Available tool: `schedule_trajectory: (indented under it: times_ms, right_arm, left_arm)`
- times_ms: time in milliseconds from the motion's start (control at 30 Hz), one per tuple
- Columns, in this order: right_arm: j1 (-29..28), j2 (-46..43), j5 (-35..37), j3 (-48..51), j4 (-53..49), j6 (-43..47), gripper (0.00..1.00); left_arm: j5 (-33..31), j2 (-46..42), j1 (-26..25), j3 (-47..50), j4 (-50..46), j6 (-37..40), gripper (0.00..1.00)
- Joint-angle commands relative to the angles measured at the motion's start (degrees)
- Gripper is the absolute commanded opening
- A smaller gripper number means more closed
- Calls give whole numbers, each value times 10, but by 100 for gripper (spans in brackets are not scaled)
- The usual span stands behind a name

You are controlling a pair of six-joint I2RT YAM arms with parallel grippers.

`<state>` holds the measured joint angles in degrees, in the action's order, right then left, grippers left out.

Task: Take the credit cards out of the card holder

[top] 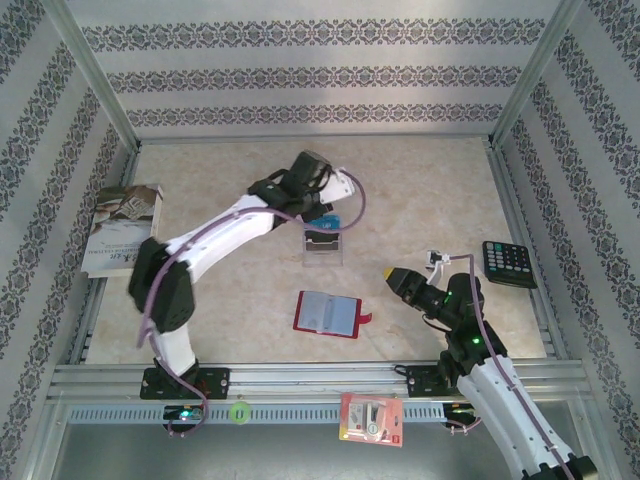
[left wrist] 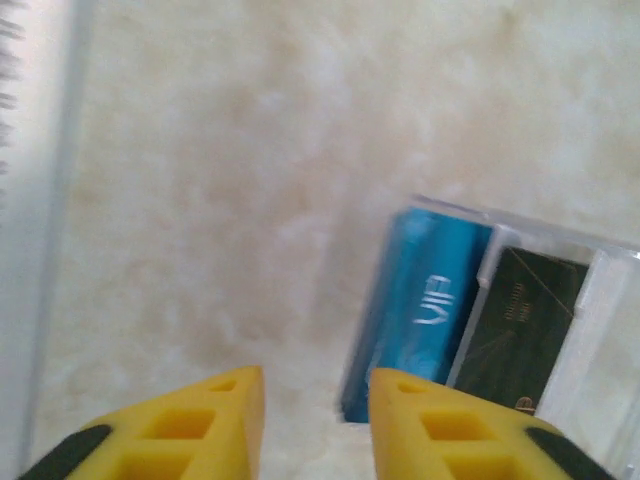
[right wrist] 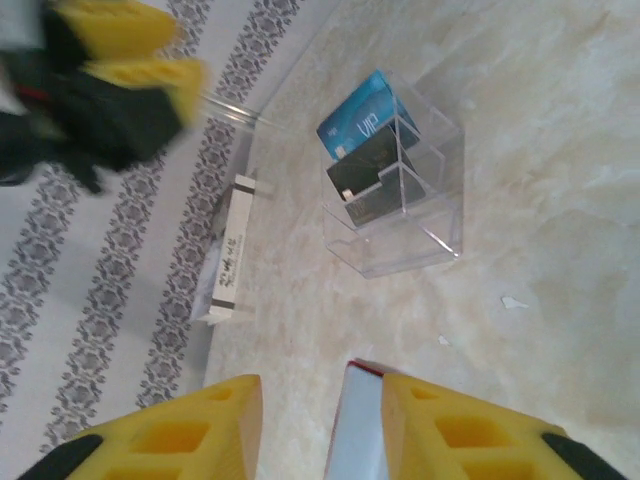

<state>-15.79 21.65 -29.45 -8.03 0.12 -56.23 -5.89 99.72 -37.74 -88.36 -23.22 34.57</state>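
Hovering left gripper [left wrist: 315, 400]: its yellow fingers are spread apart and nothing is between them; under them is the bare table [top: 420, 190].
Clear stand [top: 323, 247]: it stands on the table just in front of the left gripper, a little to the right of its fingertips in the wrist view.
Blue card [left wrist: 415, 310]: it stands upright in the stand's compartment that is nearest to the left gripper, just ahead of the right-hand fingertip; I see no contact.
Dark card [left wrist: 515, 330]: it is in the next compartment, on the far side of the blue card from the left gripper.
Second dark card [right wrist: 375, 200]: it sits one step lower in the stand, well ahead of the right gripper.
Right gripper [right wrist: 318, 395]: its fingers are also spread and they pinch nothing.
Red wallet [top: 327, 313]: it lies open and flat, grey-blue pockets up, to the left of the right gripper, near it but apart; the snap tab points toward this gripper. Its edge shows between the right fingertips in the wrist view. Whether a card is in the pockets, I cannot tell.
Calculator [top: 508, 263]: it lies to the right of the right gripper, apart from it.
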Motion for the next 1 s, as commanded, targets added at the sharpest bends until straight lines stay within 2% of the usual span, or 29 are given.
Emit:
schedule_trajectory:
  times_ms: [0, 33, 100, 167, 300, 433, 567, 633, 767, 967]
  right_arm:
    - [-43, 30, 21, -18, -37, 49, 43]
    - [-70, 49, 39, -25, -46, 65, 45]
    - [-133, 95, 82, -43, -63, 99, 48]
    - [-208, 146, 152, -74, -85, 136, 50]
    - [-347, 262, 304, -167, -139, 204, 53]
    - [-424, 386, 379, -252, -170, 252, 53]
    - [-463, 506, 415, -330, -189, 283, 54]
    - [-472, 556, 420, -358, -184, 291, 54]
    - [-487, 631, 432, -403, -175, 310, 54]
    - [-504, 697, 426, -447, -176, 313, 53]
  left_arm:
    - [2, -116, 7, 67, 164, -136, 75]
    - [7, -145, 7, 90, 178, -179, 87]
    - [18, -191, 8, 121, 177, -252, 100]
    - [25, -236, 8, 159, 172, -319, 100]
    - [57, -342, 13, 289, 221, -441, 100]
    - [83, -448, 21, 421, 270, -559, 100]
    - [70, -538, 22, 508, 233, -640, 100]
    - [35, -583, 23, 548, 187, -687, 100]
    - [5, -660, 23, 608, 98, -737, 87]
    - [-17, -720, 24, 654, 4, -784, 79]
